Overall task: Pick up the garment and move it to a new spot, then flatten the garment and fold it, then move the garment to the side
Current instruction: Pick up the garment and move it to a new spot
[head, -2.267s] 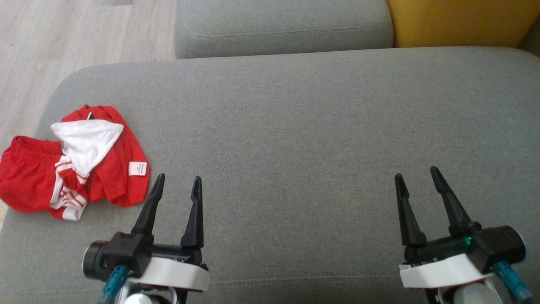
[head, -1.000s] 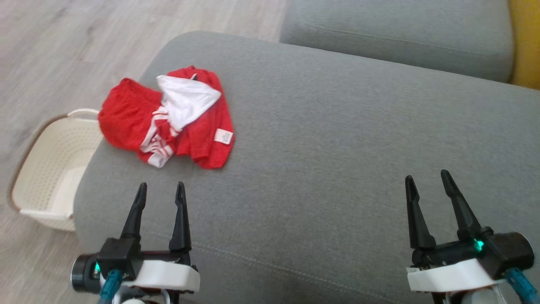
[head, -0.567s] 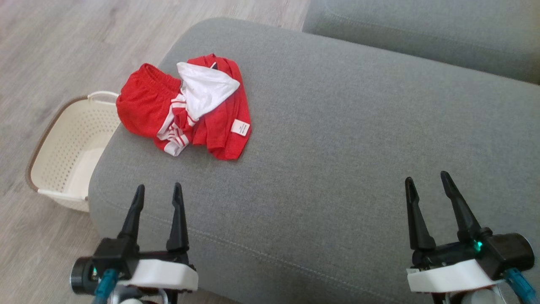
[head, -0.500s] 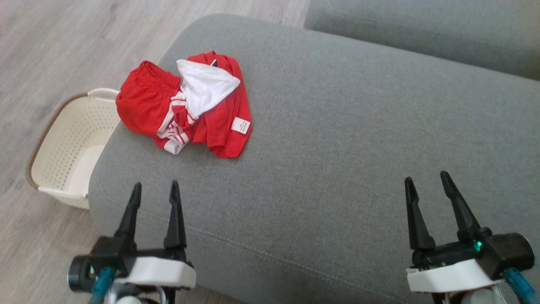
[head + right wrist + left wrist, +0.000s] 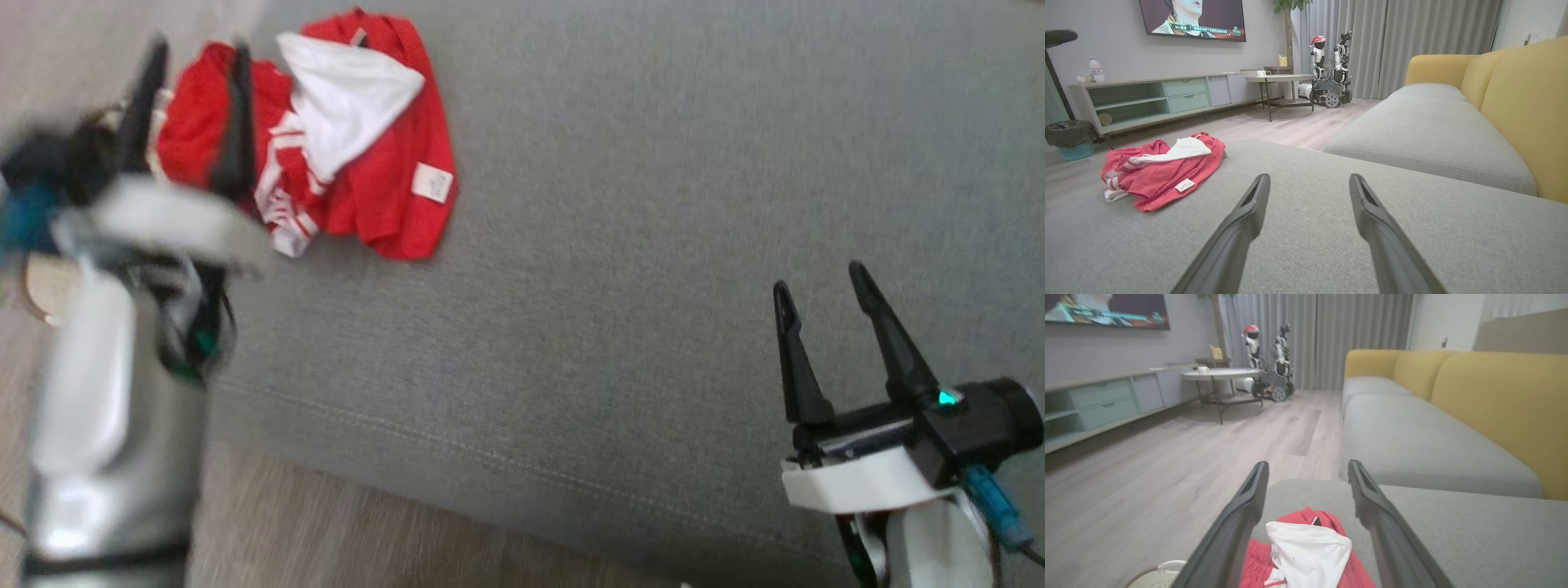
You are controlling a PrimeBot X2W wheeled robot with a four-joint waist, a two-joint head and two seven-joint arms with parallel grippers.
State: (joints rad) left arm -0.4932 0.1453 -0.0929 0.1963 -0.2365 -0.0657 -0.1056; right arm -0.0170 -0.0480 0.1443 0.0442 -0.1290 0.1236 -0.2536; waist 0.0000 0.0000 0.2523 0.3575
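Head view: the crumpled red-and-white garment [image 5: 351, 147] lies at the left end of the sofa cushion [image 5: 653, 204]. The left gripper [image 5: 198, 51], blurred, has its fingers wide beside the garment. The right gripper [image 5: 819, 278] has its fingers wide too, well apart from it.
Left wrist view: the garment sits low between the fingers.
Right wrist view: the garment lies far left.
It looks soft and light; a bunched red edge seems the best hold.

Crumpled red-and-white garment [image 5: 343, 147] lies bunched at the grey cushion's corner.
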